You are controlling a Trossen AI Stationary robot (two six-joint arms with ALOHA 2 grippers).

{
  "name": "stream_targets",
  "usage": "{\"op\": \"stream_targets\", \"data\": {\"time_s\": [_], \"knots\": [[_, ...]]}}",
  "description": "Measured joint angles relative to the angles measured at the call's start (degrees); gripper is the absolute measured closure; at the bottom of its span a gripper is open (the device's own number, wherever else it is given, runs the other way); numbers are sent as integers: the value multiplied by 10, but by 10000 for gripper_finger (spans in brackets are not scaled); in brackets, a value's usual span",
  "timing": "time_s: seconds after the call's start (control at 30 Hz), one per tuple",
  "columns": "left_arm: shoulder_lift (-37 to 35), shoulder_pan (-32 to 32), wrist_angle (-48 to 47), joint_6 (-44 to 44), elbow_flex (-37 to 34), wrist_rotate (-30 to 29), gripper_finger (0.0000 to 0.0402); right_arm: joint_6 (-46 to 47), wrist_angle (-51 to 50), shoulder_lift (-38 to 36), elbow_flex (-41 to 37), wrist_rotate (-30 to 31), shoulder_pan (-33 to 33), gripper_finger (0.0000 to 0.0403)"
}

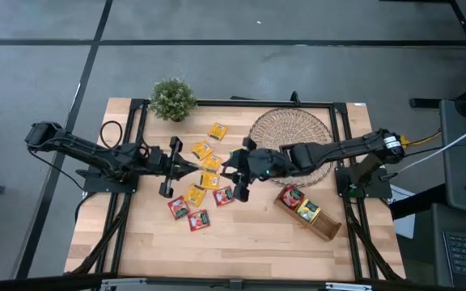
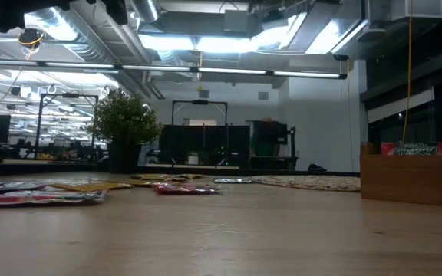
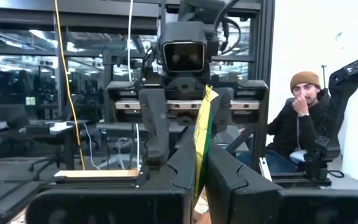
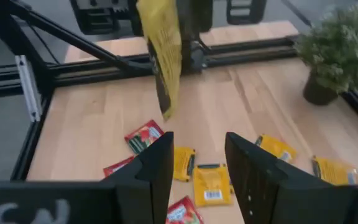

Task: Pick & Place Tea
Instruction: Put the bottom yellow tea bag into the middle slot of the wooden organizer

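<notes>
My left gripper (image 1: 184, 167) hovers over the table's middle, shut on a yellow tea sachet (image 3: 202, 134), which also shows in the right wrist view (image 4: 162, 50). My right gripper (image 1: 231, 174) faces it from the table's right, open (image 4: 197, 165), a short way off and touching nothing. Several more tea sachets lie flat on the table under and around both grippers: yellow ones (image 1: 202, 150) and red ones (image 1: 178, 208). A red and a yellow-green sachet sit in the wooden tray (image 1: 307, 212). My left gripper pinches the yellow sachet's lower part (image 3: 198, 171) between its two fingers (image 3: 179, 168). The fingers come about level from the table's left. The sachet stands on edge, sticking out and up past the fingertips, lifted clear of the table.
A round woven mat (image 1: 290, 129) lies at the far right, partly under my right arm. A small potted plant (image 1: 172, 99) stands at the far left corner. Bare wood stretches along the near edge (image 1: 241, 250). A seated person (image 3: 300, 118) shows in the room beyond.
</notes>
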Motion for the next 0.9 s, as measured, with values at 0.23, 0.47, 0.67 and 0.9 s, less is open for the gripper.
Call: {"op": "stream_targets", "data": {"time_s": [0.23,0.47,0.67,0.9], "knots": [[-7,0,0,4,0,-9,391,-33,10,0,0,-15,-15,257],[-18,0,-20,9,0,-8,390,-20,9,0,0,-15,-14,257],[-18,0,-35,19,0,-8,390,2,17,0,0,-15,-14,257],[-18,0,-49,19,0,-7,389,-5,62,4,0,-53,-15,257]]}}
